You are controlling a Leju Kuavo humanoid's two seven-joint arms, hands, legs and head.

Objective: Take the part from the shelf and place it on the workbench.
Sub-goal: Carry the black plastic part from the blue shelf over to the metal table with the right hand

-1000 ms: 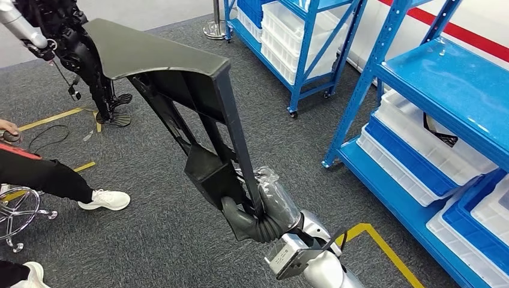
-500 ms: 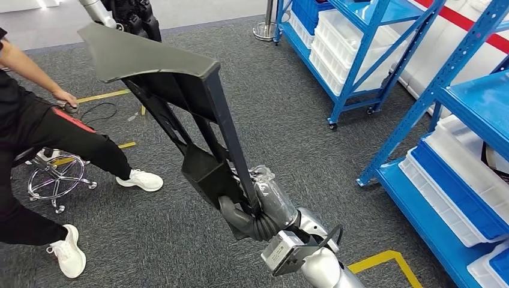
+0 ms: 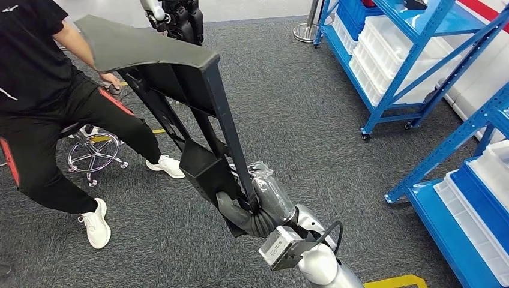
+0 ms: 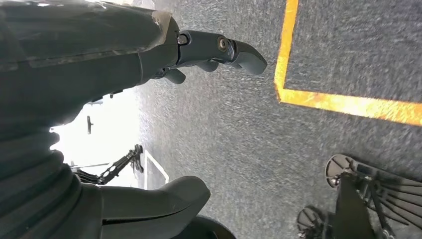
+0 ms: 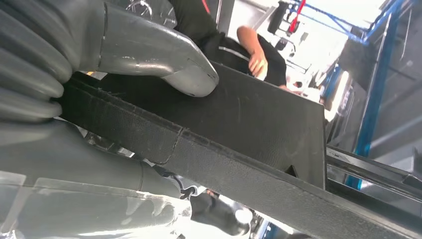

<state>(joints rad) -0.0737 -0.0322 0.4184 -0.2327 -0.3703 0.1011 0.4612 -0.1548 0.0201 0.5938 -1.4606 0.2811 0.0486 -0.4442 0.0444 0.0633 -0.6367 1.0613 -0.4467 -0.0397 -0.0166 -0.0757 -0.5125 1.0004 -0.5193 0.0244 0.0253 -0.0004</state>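
The part is a long black plastic panel with a wide flat top and a ribbed stem. My right hand grips the stem's lower end and holds the part upright above the grey carpet. In the right wrist view the thick grey thumb presses on the part and the fingers wrap under its edge. My left hand hangs over the floor, with its dark fingers and thumb apart and nothing between them.
A person in black sits on a chrome stool at the left, close to the part's top. Blue shelf racks with white bins stand at the right. Another robot stands at the back. Yellow tape marks the carpet.
The camera has turned left: the shelves slid to the right and the seated person came fully into view. The part stays in my right hand's grip.
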